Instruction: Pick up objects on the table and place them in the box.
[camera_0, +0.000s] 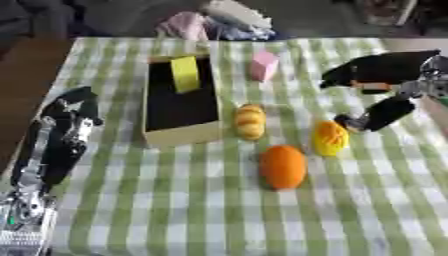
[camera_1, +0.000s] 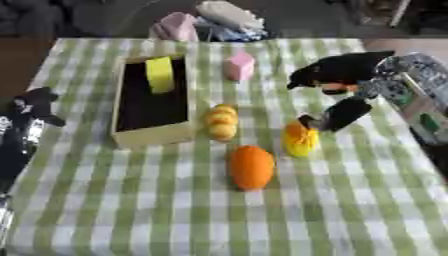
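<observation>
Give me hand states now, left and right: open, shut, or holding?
Left robot hand: idle at the table's left edge, holding nothing; finger pose cannot be told.
Right robot hand: open, thumb at the yellow fruit, not yet gripping it.

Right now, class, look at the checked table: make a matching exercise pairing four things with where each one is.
Things:
1. yellow block
2. pink block
3. orange fruit
4. yellow fruit

Places:
A. nearest the table's front edge
B. on the cloth beyond the box's far right corner
C. inside the box
D. by the right hand's fingertips

Pairs: 1-C, 2-B, 3-A, 4-D
</observation>
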